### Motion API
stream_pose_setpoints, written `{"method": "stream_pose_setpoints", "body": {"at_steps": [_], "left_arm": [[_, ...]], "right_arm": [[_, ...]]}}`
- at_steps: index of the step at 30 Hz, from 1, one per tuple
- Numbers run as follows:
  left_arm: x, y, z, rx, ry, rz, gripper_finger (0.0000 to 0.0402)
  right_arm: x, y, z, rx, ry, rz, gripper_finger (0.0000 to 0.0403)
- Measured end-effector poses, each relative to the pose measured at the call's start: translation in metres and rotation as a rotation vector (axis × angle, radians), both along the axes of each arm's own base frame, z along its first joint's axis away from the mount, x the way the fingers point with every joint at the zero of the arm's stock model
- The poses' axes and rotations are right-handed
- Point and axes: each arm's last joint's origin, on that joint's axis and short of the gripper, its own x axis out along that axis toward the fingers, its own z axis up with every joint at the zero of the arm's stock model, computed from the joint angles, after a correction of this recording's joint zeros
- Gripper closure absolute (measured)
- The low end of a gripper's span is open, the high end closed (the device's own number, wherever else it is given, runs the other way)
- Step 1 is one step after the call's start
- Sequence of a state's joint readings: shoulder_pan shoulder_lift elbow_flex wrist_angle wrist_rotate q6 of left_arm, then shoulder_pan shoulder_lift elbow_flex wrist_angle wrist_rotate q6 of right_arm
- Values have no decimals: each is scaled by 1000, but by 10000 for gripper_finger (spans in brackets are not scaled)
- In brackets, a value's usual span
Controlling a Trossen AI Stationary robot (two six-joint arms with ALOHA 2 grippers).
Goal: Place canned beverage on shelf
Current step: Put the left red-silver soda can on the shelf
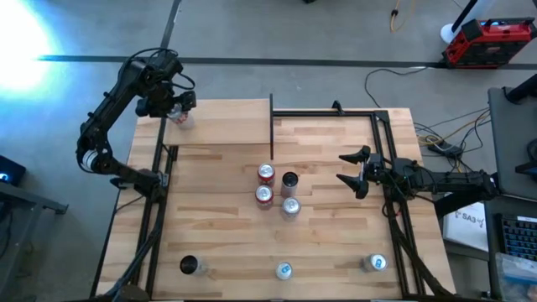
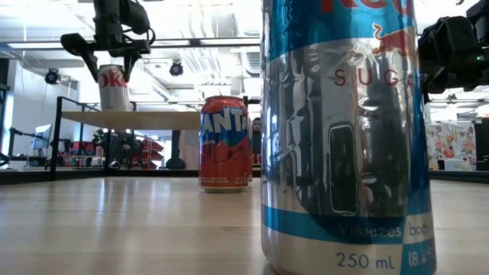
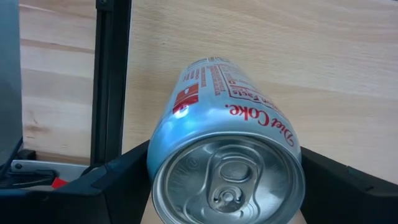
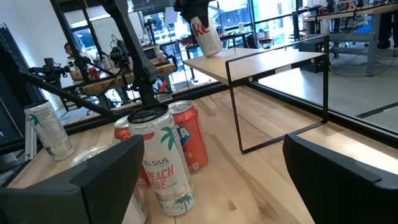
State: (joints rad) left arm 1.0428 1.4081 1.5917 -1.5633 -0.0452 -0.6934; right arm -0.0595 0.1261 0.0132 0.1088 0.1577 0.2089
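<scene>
A blue-and-silver Red Bull can fills the foreground of the table-level view, standing on the striped butcher-block tabletop. Behind it, the pale wood shelf on its thin black frame occupies the table's far left corner. The left gripper hangs over the shelf's left end, its fingers on either side of a Diet Coke can that stands upright on the board; whether they press the can or stand just clear of it cannot be told. The right gripper waits near the table's right edge, fingers spread wide and empty. At mid-table stands a cluster of four cans, among them a red Fanta can and a white Celsius can. Three more cans line the near edge.
</scene>
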Motion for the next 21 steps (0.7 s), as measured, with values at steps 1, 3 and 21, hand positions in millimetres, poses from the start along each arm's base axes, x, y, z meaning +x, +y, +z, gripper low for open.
{"method": "stream_pose_setpoints", "body": {"at_steps": [1, 3, 21], "left_arm": [[0, 0, 0, 2, 0, 5, 89], [0, 1, 0, 7, 0, 16, 89], [3, 8, -2, 51, -8, 120, 90]], "right_arm": [[0, 0, 0, 0, 0, 0, 35], [0, 0, 0, 0, 0, 0, 35], [0, 0, 0, 0, 0, 0, 35]]}}
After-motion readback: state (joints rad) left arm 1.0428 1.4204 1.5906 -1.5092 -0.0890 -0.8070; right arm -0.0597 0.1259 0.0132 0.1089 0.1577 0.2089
